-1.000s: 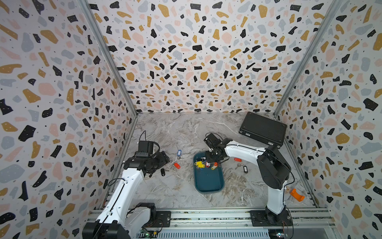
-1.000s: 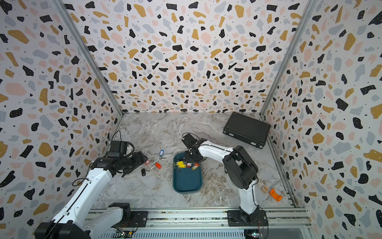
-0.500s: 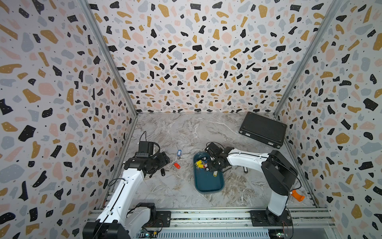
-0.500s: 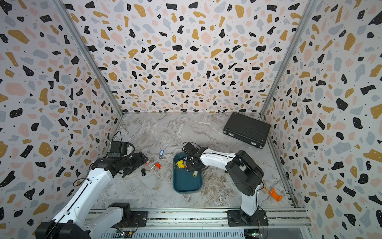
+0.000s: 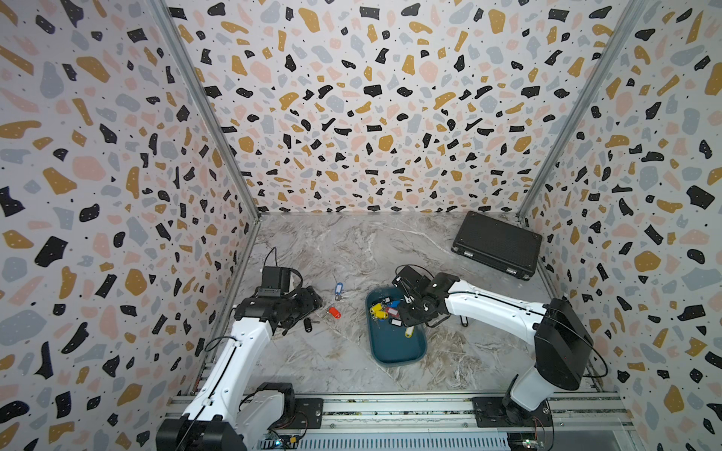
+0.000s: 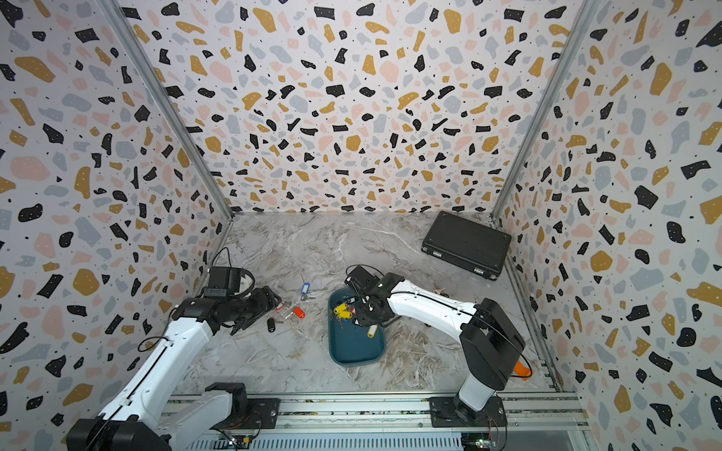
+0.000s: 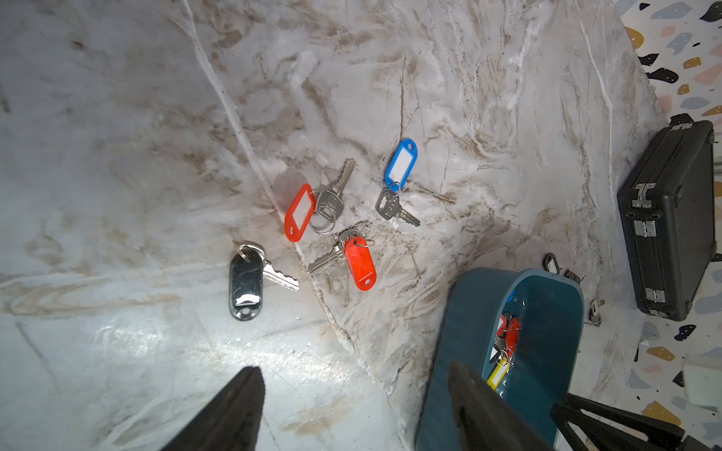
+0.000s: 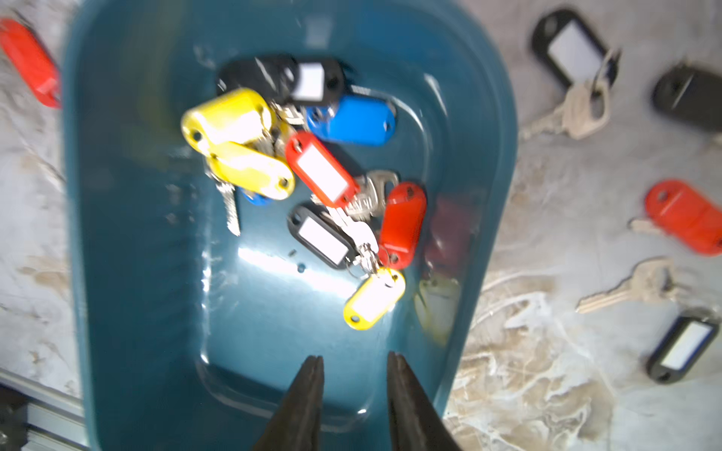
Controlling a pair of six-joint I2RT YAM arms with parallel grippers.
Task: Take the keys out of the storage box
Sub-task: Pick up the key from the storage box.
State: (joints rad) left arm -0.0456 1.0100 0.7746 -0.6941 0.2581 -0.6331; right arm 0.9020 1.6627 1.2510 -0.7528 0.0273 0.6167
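The keys [image 8: 312, 175] that count here are heaped in the upper end of the storage box [image 5: 394, 351], which sits near the centre in the lower half of both top views. It's a tangle of yellow, red, blue and black tags. One yellow-tagged key [image 8: 374, 298] lies at the edge of the pile nearest the right gripper [image 8: 353, 357].

That gripper hangs over the bare floor of the box, jaws only a narrow gap apart with nothing between them. The wrist shot is a bit blurry, so I can't tell if it touches the plastic.

The left gripper [image 7: 353, 367] is spread wide, empty, over the marble table [image 5: 351, 250] left of the box. Four keys lie loose there: a blue-tagged key [image 7: 400, 164], two red ones [image 7: 300, 213] and a black-tagged key [image 7: 245, 281].

More keys are on the table on the box's other side, with red [image 8: 683, 216] and black tags. A closed black case [image 5: 496, 244] sits right of centre, at the back right corner of the table.
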